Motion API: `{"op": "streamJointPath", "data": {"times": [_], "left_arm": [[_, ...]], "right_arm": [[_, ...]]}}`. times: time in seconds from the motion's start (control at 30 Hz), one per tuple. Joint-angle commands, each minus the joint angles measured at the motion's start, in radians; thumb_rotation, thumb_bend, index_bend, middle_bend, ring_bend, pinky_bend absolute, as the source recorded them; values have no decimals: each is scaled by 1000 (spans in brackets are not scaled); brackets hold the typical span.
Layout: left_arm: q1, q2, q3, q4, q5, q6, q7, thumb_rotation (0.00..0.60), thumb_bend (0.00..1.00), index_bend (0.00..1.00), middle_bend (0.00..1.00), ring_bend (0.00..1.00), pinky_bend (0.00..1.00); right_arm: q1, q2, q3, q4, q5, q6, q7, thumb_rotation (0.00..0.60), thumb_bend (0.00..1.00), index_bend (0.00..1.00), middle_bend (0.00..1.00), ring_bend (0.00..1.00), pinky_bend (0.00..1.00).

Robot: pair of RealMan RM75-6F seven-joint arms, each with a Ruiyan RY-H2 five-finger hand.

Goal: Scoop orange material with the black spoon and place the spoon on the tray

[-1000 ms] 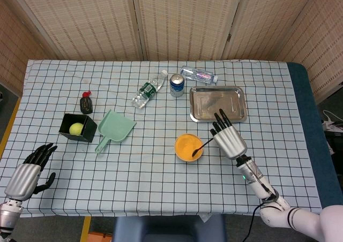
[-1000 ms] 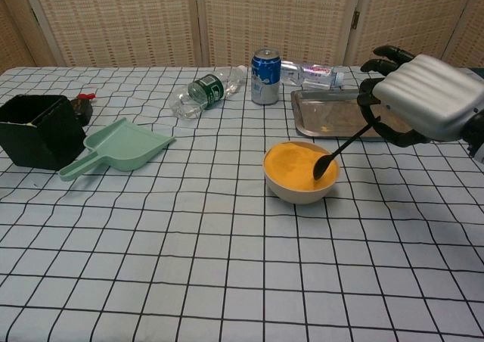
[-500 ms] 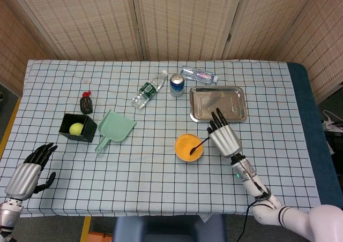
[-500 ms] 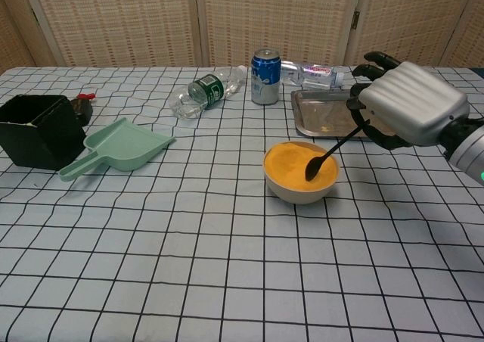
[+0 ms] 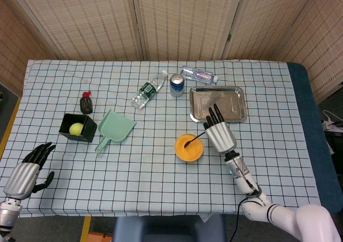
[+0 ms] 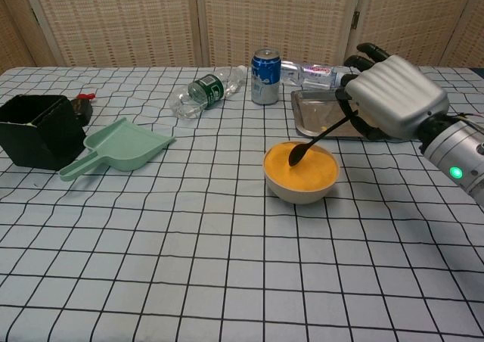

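A white bowl (image 6: 300, 184) (image 5: 188, 148) holds orange material in the middle of the table. My right hand (image 6: 389, 98) (image 5: 218, 133) grips the handle of the black spoon (image 6: 312, 140) (image 5: 194, 139), just right of the bowl. The spoon's tip sits over the far left part of the orange fill. Behind my right hand lies the empty metal tray (image 5: 217, 103) (image 6: 321, 114). My left hand (image 5: 27, 173) hovers at the table's near left corner, fingers apart and holding nothing; only the head view shows it.
A blue can (image 6: 265, 76), two lying plastic bottles (image 6: 206, 90) (image 6: 312, 74), a green dustpan (image 6: 117, 147), a black box (image 5: 77, 127) with a yellow-green ball (image 5: 76, 128) inside, and a small dark bottle (image 5: 86, 103) lie on the checked cloth.
My right hand has moved left and away from me, carrying the spoon's tip across the bowl from its right side to its left. The left hand stayed put.
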Motion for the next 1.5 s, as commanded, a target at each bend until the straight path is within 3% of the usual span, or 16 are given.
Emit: {"op": "streamJointPath", "data": {"times": [0.03,0.37,0.63,1.0,1.33,1.5], "left_arm": [[1,0,1,-2,2,2,3,600,461,0,0,0,171],[-1,-6,7,-11,11,-3,23,600,462,0,0,0,171],[-2,-7,10,-12,15,-3,29,600,461,0,0,0,171],[-3,-4,9,-8,14,-3,17,600,461,0,0,0,171],[-6,-3,6,-1,4,-11,4,600,461,0,0,0,171],[-5,-3,6,-1,3,-10,8,600,461,0,0,0,171]], "right_arm": [[-9,23,-12,-18,-11,11,33,600,521,1000,365,100,33],[-45,112,-55,-121,-31,10,37,600,522,1000,365,111,33],[-48,118,-66,-138,-32,-12,23,600,522,1000,365,123,33],[-35,63,-44,-77,-24,-12,-13,600,522,1000,365,123,40],[-16,-37,10,39,17,6,-61,600,521,1000,365,123,44],[-12,-49,12,58,11,24,-31,600,522,1000,365,123,46]]}}
